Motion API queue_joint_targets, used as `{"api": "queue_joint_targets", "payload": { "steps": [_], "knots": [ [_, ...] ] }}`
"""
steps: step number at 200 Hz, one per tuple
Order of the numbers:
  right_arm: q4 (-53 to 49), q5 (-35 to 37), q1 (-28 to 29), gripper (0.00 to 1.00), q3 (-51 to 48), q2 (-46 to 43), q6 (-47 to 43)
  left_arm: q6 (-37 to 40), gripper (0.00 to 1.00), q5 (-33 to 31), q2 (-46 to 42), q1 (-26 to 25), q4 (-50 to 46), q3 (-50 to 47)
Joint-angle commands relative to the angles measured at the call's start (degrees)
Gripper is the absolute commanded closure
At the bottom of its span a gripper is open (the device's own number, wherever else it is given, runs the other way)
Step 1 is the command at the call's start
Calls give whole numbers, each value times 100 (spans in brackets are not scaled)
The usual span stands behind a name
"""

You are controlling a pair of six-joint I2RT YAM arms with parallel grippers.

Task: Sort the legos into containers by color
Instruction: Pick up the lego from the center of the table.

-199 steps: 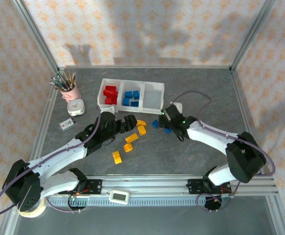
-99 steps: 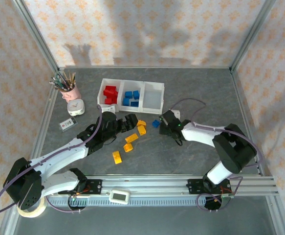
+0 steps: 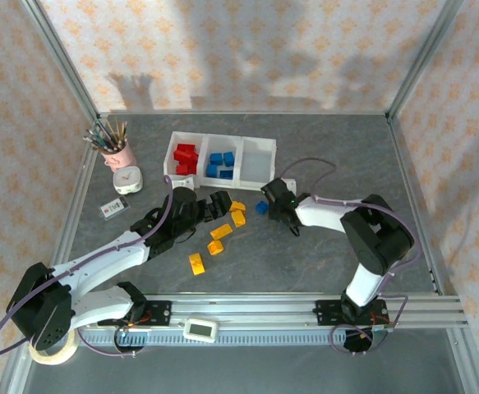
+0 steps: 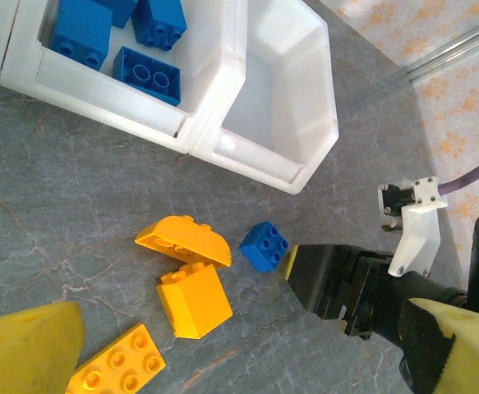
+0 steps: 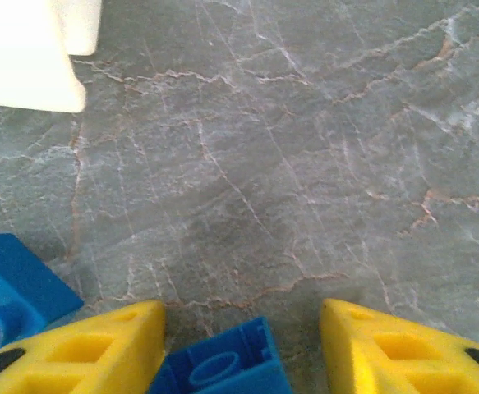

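Observation:
The white tray [image 3: 251, 174] holds red legos [image 3: 186, 158] in its left compartment and blue ones [image 3: 221, 164] in the middle; the right compartment [image 4: 284, 90] is bare. Yellow legos [image 3: 220, 232] lie in front of it, under my open left gripper [image 3: 221, 205], seen close as a wedge [image 4: 193, 300] and a curved piece [image 4: 184, 240]. A loose blue lego [image 4: 264, 246] lies beside my right gripper [image 3: 277, 205]. Between that gripper's fingers [image 5: 243, 345] sits another blue lego [image 5: 223, 365], against the left finger [image 5: 83, 349] with a gap to the right one.
A pink pencil cup [image 3: 117, 152], a small white clock [image 3: 127, 180] and a small card [image 3: 112, 210] stand at the left. A white cable clip [image 4: 416, 213] sits behind the right gripper. Metal frame rails border the grey table.
The right arm has folded inward, lowering its gripper to the blue legos, and its jaws have narrowed round one. The left arm has stayed put.

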Motion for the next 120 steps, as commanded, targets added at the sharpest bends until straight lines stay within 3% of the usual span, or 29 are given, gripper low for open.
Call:
{"api": "queue_joint_targets", "payload": {
  "steps": [1, 52, 120],
  "knots": [
    [-33, -72, -26, 55, 99, 67, -106, 73, 1, -203, -50, -52, -31, 120],
    [-126, -84, -26, 75, -21, -209, -170, 112, 1, -214, 12, -51, -39, 176],
    [-631, -181, -17, 77, 500, -803, -243, 342, 1, -428, -121, -53, -240, 319]
  ]
}}
